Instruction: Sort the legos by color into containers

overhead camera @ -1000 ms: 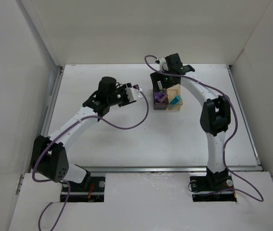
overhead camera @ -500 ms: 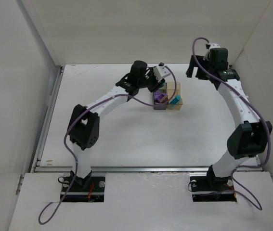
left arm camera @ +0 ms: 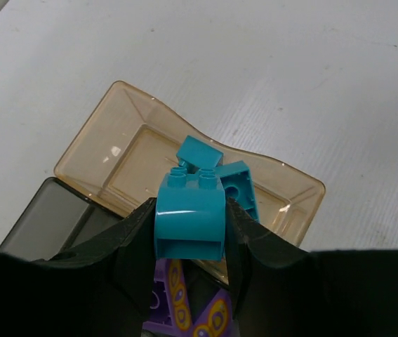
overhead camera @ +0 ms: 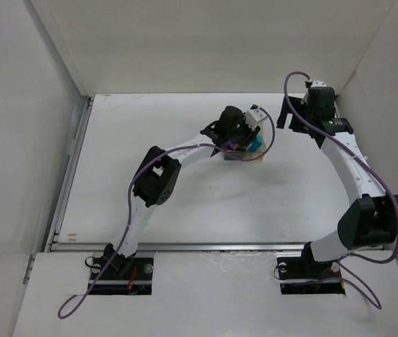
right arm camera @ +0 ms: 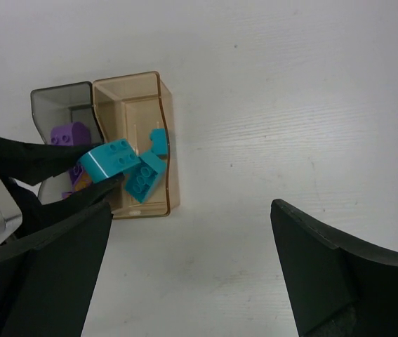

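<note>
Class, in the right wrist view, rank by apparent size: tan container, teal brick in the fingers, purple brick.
1. tan container
2. held teal brick
3. purple brick, partly hidden, so rank unsure

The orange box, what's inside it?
Two teal legos lie inside the orange box. The left fingers hold a third teal brick over its near edge. That brick and the fingers cover the near end, so anything there cannot be seen.
</note>
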You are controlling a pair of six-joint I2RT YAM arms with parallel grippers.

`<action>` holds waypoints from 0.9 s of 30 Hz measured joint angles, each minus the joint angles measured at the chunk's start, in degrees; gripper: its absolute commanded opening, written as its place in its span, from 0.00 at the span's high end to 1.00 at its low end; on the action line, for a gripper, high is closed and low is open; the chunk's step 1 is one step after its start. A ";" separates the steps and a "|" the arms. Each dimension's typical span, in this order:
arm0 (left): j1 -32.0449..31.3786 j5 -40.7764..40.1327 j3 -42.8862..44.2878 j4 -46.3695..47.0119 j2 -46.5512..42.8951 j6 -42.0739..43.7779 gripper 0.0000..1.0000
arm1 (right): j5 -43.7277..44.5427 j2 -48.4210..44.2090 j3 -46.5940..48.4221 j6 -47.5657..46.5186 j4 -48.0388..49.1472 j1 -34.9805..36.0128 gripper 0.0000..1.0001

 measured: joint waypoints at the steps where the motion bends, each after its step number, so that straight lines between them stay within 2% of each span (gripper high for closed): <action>1: 0.00 -0.52 0.04 0.26 0.00 -0.09 0.48 | 0.11 -0.59 -0.04 -0.31 -0.04 -0.02 0.00; 3: 0.02 -1.20 0.37 0.72 0.00 -0.17 0.26 | 0.11 -1.51 -0.04 -0.68 0.02 -0.07 0.00; 5: -0.15 -1.81 0.83 1.14 0.00 -0.37 0.12 | 0.04 -2.10 -0.04 -1.14 0.00 -0.04 0.00; 6: -0.26 -2.05 0.98 1.31 0.00 -0.55 0.01 | 0.00 -2.19 -0.04 -1.38 0.00 -0.04 0.00; 15: -0.72 -5.90 0.50 0.37 -4.28 -0.35 0.01 | -0.37 -2.10 -0.04 -1.81 -0.04 -0.13 0.00; 19: -0.26 -9.97 -5.14 -0.28 -14.95 -0.42 0.01 | 1.09 -2.78 -0.61 -0.52 0.66 -1.40 0.00; 22: 1.53 -16.48 -11.50 -0.24 -25.88 -0.15 0.01 | 4.04 -5.38 -3.30 0.83 2.01 -3.54 0.00; 27: 11.02 -30.27 -22.56 -0.13 -40.74 0.42 0.01 | 15.52 -10.84 -7.96 3.72 4.00 -4.87 0.00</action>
